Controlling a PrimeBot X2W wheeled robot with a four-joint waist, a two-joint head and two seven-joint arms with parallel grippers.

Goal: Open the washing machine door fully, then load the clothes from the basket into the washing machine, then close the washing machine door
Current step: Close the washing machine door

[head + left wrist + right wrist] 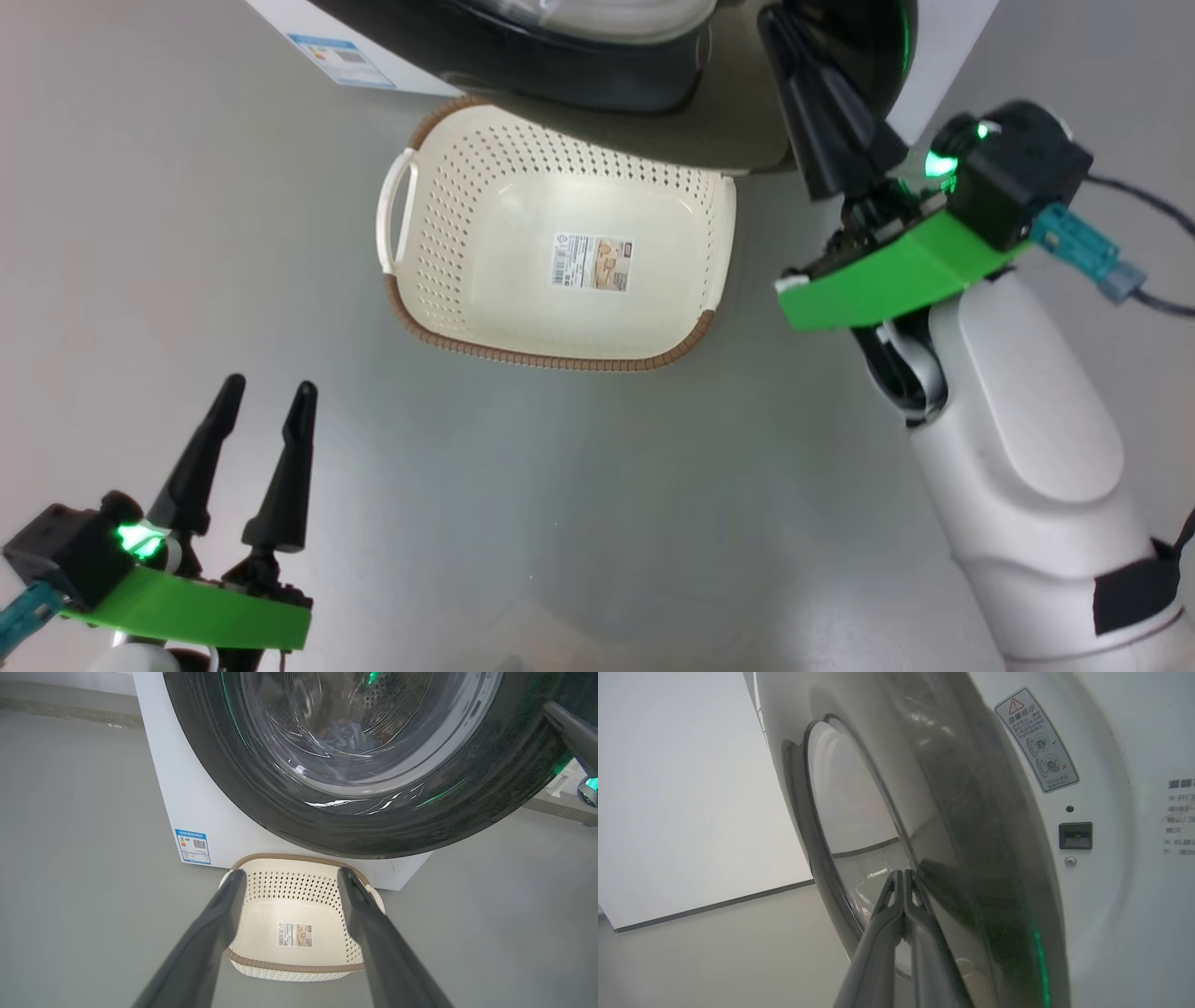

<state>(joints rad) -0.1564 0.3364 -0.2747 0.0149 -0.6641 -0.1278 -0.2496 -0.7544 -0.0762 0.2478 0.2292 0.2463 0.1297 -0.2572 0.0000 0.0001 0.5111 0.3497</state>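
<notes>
The basket (pixel 560 359) stands on the floor with nothing in it but its label sticker, just in front of the washing machine (pixel 280 19). The washing machine door (pixel 560 79) juts over the basket's far rim. In the right wrist view the door (pixel 971 812) is slightly ajar, near the white front. My right gripper (pixel 903 873) is shut, empty, its tips against the glossy door face; it shows in the head view too (pixel 780 33). My left gripper (pixel 269 385) hangs open and empty short of the basket (pixel 289 967). Bluish clothes (pixel 343 735) show through the door glass (pixel 355 756).
Grey floor surrounds the basket with free room on the left and in front. A latch slot (pixel 1075 835) and a warning sticker (pixel 1036 739) sit on the machine's front. A blue label (pixel 193 846) marks its lower corner. A dark cable (pixel 1148 205) trails from my right wrist.
</notes>
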